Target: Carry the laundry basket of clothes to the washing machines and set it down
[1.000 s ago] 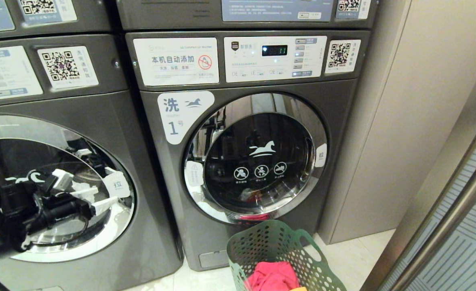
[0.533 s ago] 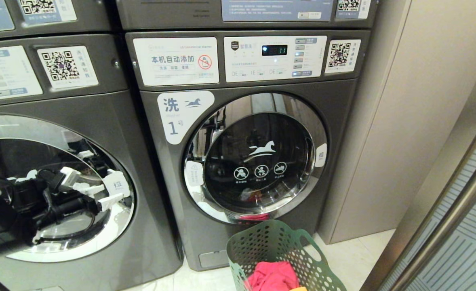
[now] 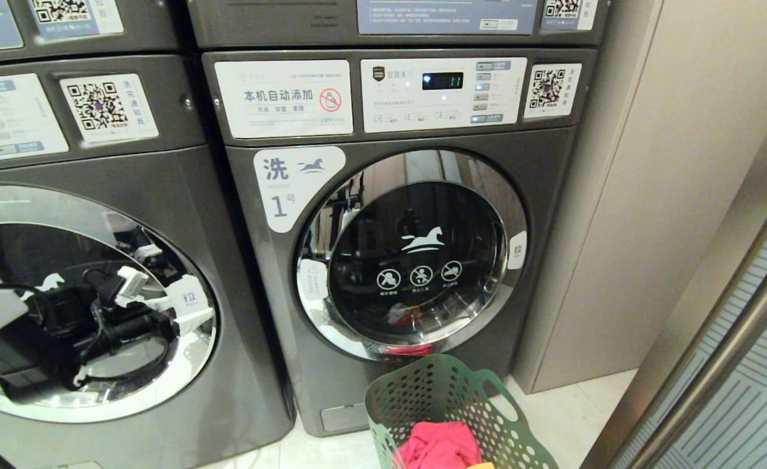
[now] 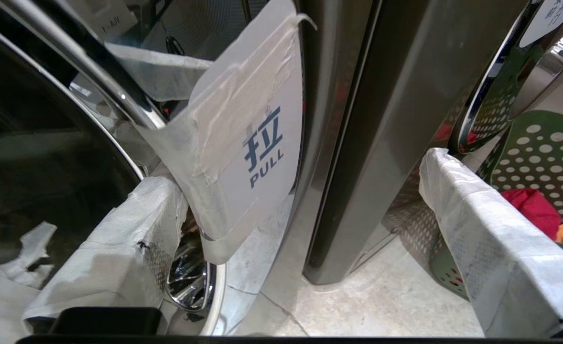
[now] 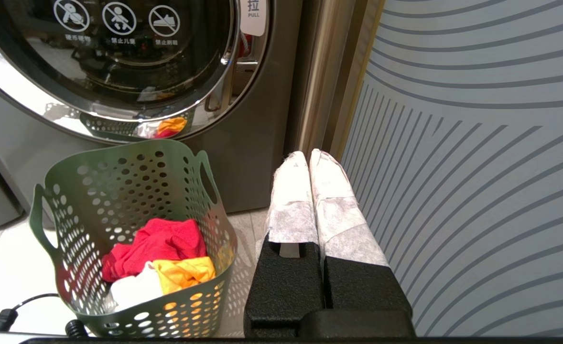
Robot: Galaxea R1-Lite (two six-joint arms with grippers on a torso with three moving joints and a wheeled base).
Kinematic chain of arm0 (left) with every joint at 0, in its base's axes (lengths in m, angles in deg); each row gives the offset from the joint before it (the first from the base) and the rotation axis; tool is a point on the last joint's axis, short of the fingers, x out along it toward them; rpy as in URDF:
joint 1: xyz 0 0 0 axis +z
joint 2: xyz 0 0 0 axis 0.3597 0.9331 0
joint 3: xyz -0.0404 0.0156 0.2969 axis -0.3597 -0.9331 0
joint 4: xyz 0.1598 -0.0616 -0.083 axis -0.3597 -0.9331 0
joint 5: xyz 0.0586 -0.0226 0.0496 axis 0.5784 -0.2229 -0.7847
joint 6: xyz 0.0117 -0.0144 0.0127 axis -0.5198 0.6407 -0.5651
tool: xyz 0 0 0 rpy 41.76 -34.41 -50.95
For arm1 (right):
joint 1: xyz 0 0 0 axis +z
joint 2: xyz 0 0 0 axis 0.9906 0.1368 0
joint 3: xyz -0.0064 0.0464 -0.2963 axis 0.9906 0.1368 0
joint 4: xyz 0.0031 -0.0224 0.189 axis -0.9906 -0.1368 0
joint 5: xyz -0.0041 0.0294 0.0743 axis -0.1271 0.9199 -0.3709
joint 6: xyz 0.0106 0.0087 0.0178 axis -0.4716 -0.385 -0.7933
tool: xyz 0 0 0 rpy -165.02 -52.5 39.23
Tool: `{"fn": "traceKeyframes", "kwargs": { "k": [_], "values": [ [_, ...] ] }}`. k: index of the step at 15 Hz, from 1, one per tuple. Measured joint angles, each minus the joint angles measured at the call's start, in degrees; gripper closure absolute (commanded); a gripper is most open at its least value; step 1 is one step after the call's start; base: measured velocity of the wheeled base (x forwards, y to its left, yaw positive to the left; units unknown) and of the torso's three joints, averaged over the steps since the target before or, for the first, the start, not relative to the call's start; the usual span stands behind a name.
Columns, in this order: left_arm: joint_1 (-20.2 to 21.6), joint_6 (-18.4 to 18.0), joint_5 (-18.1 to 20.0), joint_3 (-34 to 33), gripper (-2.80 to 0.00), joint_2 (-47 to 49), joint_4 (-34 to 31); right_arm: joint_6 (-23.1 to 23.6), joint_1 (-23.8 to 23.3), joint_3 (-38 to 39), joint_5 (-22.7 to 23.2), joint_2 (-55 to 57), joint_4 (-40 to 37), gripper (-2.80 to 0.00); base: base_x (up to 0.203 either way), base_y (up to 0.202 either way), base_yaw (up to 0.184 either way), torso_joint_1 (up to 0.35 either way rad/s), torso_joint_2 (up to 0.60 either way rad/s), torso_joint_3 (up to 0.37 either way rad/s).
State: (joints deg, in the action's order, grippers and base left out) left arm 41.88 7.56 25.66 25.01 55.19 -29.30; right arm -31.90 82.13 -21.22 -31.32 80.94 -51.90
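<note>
At the lower centre of the head view, the laundry basket (image 3: pixel 452 417) stood on the floor before the washing machines (image 3: pixel 396 228). Only the right wrist view showed all three clothes (image 5: pixel 159 260) — and the right gripper (image 5: pixel 310 160) clenched, empty. The left gripper (image 4: pixel 305 229) gaped beside a PULL tag (image 4: pixel 262 148).

"PULL" on washer door tab (image 4: pixel 262 162)

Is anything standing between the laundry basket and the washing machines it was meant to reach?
Nothing visible does. The laundry basket already stands on the floor right before the washing machines, neither gripper holding it.
</note>
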Motion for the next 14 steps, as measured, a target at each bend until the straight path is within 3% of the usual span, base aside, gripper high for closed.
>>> {"fn": "traceKeyframes", "kwargs": {
  "k": [4, 14],
  "values": [
    [-0.64, 1.60, 0.55, 1.66, -2.80, 1.59, 0.01, 0.00, 0.00, 0.00, 0.00, 0.00, 0.00, 0.00, 0.000, 0.000, 0.000, 0.000, 0.00, 0.000],
    [-0.43, 1.49, 12.64, 4.40, -2.80, 4.66, 2.22, 0.00, 0.00, 0.00, 0.00, 0.00, 0.00, 0.00, 0.000, 0.000, 0.000, 0.000, 0.00, 0.000]
  ]
}}
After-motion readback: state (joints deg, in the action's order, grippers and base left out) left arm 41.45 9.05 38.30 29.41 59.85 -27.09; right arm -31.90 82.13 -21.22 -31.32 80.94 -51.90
